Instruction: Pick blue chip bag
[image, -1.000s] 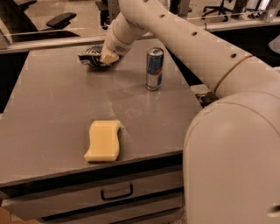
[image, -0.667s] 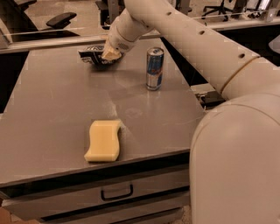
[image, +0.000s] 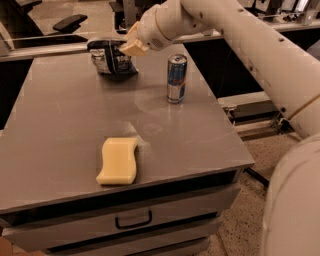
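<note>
The tool is seen at the far side of the counter, pinched onto the upper right edge of the blue chip bag. The bag is held upright, its lower edge at or just above the counter top — which of the two cannot be told. A drink can stands upright to the bag's right, apart from it. A yellow sponge lies near the front edge.

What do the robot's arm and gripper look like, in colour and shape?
The arm is smooth, white and tubular, with thin tan rings at its joints; no cables show. The gripper, at the top of the blue chip bag, has pale tan fingers.
</note>
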